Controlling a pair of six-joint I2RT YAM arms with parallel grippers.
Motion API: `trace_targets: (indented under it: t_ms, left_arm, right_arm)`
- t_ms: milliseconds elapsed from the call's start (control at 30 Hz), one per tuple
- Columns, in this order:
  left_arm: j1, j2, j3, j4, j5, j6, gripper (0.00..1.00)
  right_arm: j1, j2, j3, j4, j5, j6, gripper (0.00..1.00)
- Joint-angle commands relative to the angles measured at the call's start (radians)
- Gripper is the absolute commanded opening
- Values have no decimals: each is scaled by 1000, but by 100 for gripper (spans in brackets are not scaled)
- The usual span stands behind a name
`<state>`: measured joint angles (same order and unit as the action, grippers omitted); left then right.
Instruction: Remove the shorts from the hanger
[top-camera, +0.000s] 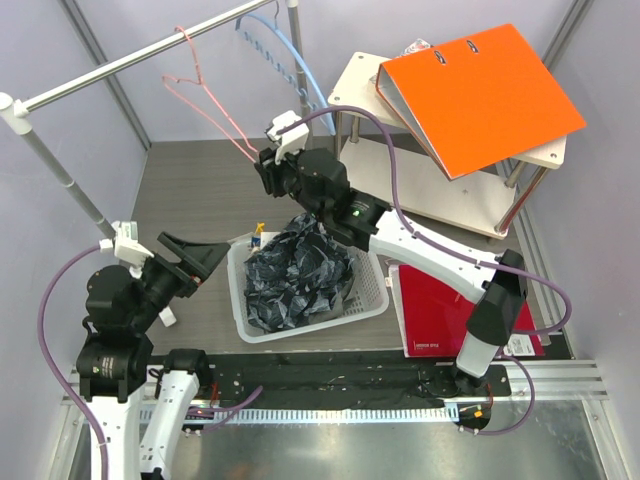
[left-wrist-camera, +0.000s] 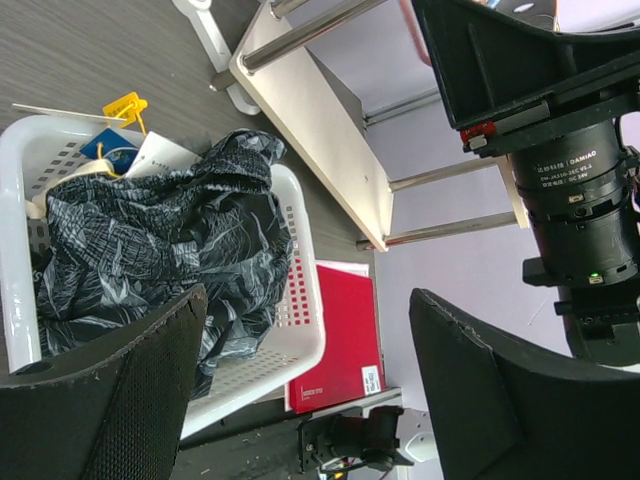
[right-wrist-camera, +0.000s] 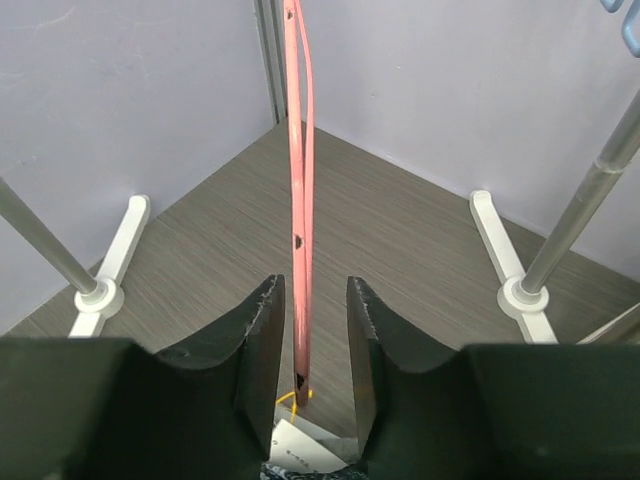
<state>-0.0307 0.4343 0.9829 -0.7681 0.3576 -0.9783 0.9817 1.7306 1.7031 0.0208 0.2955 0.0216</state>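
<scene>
White perforated plastic basket (top-camera: 262, 333) held the shorts (top-camera: 300, 275): dark crumpled fabric with a pale print, heaped up, off the hanger. The shorts lay at 5 o'clock of the right gripper (right-wrist-camera: 315, 285) and 3 o'clock of the left gripper (top-camera: 190, 262). Thin pink wire hanger (right-wrist-camera: 299, 200) hung from the metal rail (top-camera: 130, 60) and ran between the right jaws, which were narrowly parted, not clamping. Left jaws were spread wide, empty.
</scene>
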Motion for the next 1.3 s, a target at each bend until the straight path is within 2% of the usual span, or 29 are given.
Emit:
trace_targets:
  t_ms: [0, 33, 67, 133, 167, 233, 333, 367, 433, 467, 667, 700, 900, 1033, 1167, 1200, 1233, 1267]
  left_arm:
    - [-3, 1, -9, 6, -8, 32, 81]
    - [-3, 1, -13, 7, -9, 35, 81]
    - [-2, 1, -18, 10, -9, 33, 81]
    - [-2, 1, -36, 26, -8, 29, 81]
    - [-2, 1, -42, 30, 0, 27, 81]
    - [-3, 3, -58, 44, 3, 20, 81]
    - [-3, 6, -69, 56, 10, 18, 81]
    - [-3, 7, -73, 59, 11, 20, 81]
    - [-3, 9, -81, 66, 15, 21, 81]
    - [-3, 9, -95, 70, 17, 21, 81]
    - [-3, 52, -188, 173, 78, -20, 81]
    - [-3, 61, -217, 211, 93, -37, 81]
    - [-3, 152, -326, 415, 176, -124, 81]
    - [-18, 196, -387, 550, 218, -158, 82]
    - [-122, 179, -501, 757, 208, -203, 82]
    - [-147, 167, -533, 798, 193, -212, 82]
    - [-172, 121, -562, 823, 181, -220, 82]
    - [-213, 94, -625, 848, 173, -236, 82]
  right_arm:
    - [-1, -78, 40, -53, 53, -15, 41]
    - [0, -104, 35, -65, 54, -17, 44]
    - [-1, -121, 15, -76, 53, -17, 57]
    - [-2, -178, -6, -108, 48, -9, 65]
    - [-3, -201, -38, -116, 47, -3, 72]
    - [-1, -294, -97, -125, 37, 17, 73]
    - [-2, -408, -288, -98, 18, 47, 72]
    - [-2, -484, -413, -85, -5, 79, 70]
    - [-2, -549, -547, -42, -41, 121, 70]
    - [-2, -581, -669, -29, -56, 162, 70]
    - [-5, -813, -1000, 36, -55, 328, 72]
    - [-3, -885, -1032, 66, -47, 362, 73]
    - [-6, -1081, -1160, 88, -4, 446, 72]
    - [-5, -1244, -1250, 39, 45, 605, 73]
    - [-6, -1544, -1431, -12, 83, 766, 73]
    - [-5, -1685, -1465, -15, 83, 802, 73]
    - [-5, -1753, -1496, -15, 85, 831, 73]
    - [-6, -1735, -1488, -15, 59, 875, 73]
